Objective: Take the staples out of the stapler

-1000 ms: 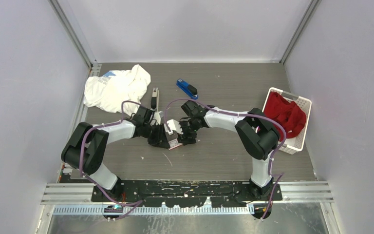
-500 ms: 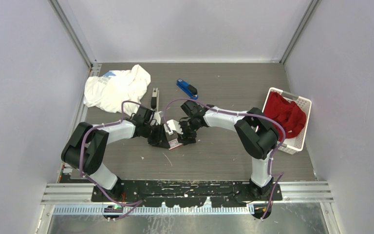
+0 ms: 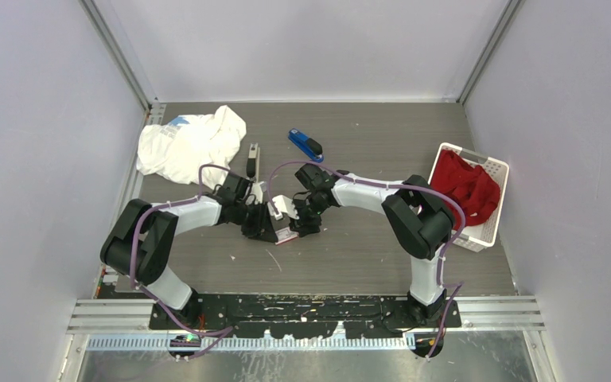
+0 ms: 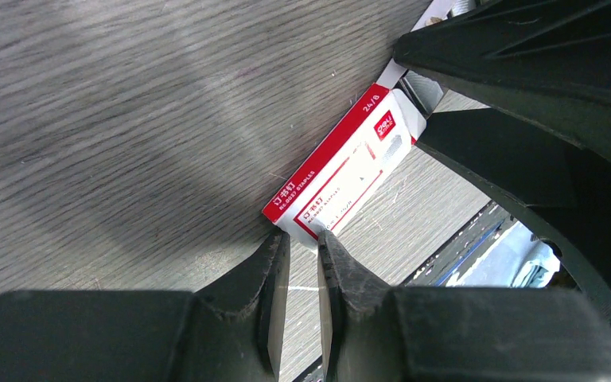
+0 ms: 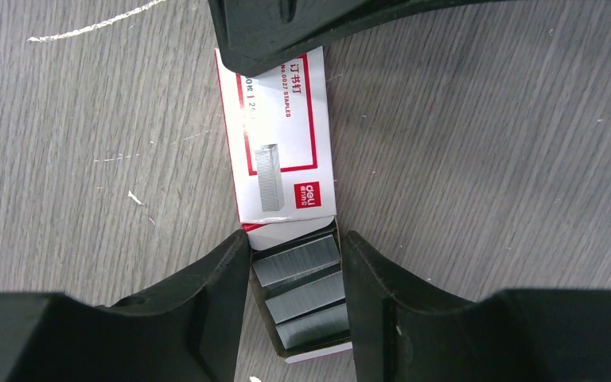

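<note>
at the middle of the desk [image 3: 366,247] both arms meet over a small white-and-red box [image 5: 274,135]. the left pincer [image 4: 302,239] is nearly shut, nipping the box's far end. the box's tray [image 5: 318,352] sticks out toward the right pincer [image 5: 295,239], whose fingers press against both its sides — a grip on the tray. the staples [image 5: 298,267] lie in that tray, silvery strips side by side. a blue stapler [image 3: 305,145] and a dark, slim stapler [image 3: 252,159] lie farther back — well apart from the box.
</note>
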